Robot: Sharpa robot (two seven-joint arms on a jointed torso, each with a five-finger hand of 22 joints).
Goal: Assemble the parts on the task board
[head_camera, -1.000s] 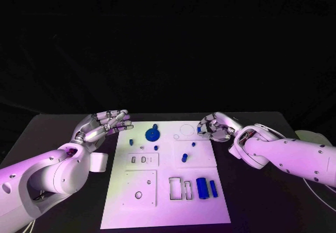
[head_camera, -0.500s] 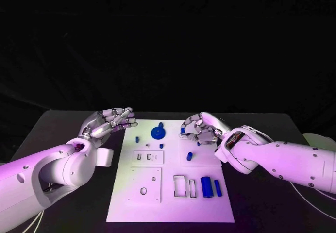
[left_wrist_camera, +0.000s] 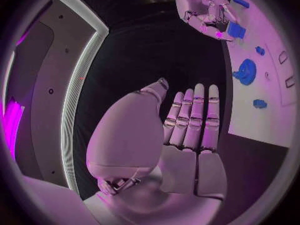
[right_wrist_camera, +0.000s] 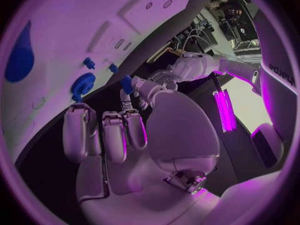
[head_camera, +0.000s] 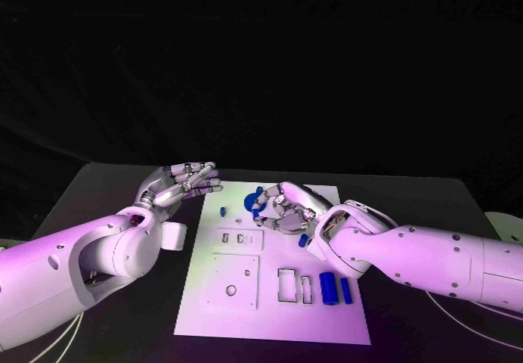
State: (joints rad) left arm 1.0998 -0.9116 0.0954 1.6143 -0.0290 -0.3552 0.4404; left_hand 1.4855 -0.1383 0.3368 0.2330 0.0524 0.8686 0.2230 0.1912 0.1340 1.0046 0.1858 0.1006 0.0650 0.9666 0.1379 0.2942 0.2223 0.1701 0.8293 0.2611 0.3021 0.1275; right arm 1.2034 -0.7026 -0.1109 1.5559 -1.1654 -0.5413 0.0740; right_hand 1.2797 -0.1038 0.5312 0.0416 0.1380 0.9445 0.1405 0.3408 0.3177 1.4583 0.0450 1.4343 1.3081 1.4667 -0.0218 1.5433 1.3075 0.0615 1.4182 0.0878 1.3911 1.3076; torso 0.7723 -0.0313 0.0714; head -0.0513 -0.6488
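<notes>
- No brand, label or legible writing is seen on the task board (head_camera: 273, 318) or on the parts.
- The task board, a white plate, is laid in the middle of the black table (head_camera: 109, 189), between the two arms.
- Two blue cylinders (head_camera: 328, 288) are laid side by side near the board's right edge, beside two narrow rectangular slots (head_camera: 286, 285).
- One round blue disc part (left_wrist_camera: 246, 71) is seen at the far end of the board, with two small blue pegs (left_wrist_camera: 260, 103) near it.
- The left hand (head_camera: 181, 186) is held at the board's far left corner, its fingers straight and apart, nothing in it.
- The right hand (head_camera: 286, 208) is held over the board's far part, fingers curled; a small blue part (right_wrist_camera: 127, 84) is seen at its fingertips, but a firm pinch cannot be told.
</notes>
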